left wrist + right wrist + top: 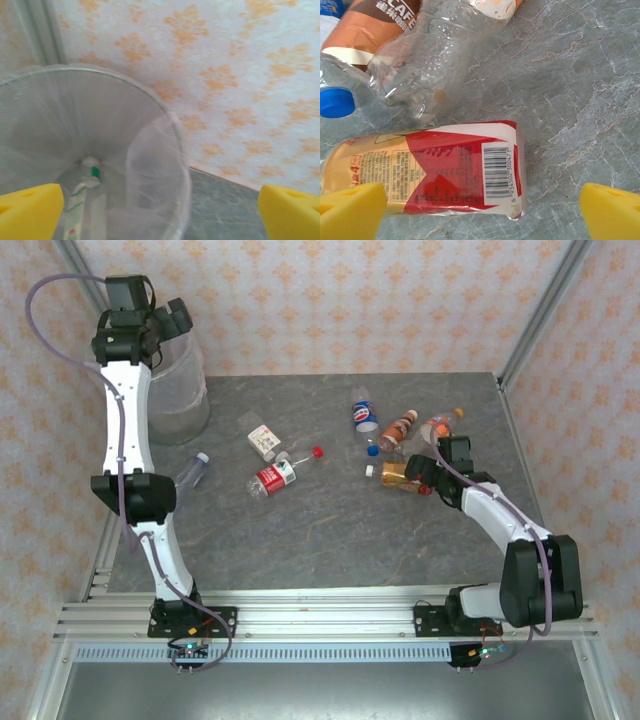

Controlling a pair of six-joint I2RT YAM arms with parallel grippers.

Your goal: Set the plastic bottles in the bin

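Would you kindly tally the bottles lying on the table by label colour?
Red-label bottle: 1
Blue-label bottle: 1
Brown-label bottle: 1
Orange-label bottle: 1
Yellow-and-red-label bottle: 1
White-label bottle: 1
Unlabelled clear bottle: 1
Total: 7

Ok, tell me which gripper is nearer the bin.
Left. The left gripper hangs open just above the bin in the far left corner; the right gripper sits across the table, low over a red-and-yellow bottle.

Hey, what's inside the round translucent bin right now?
One clear plastic bottle with a white-green label sits inside the round translucent grey-white bin. The cloudy liner hides the rest of the floor.
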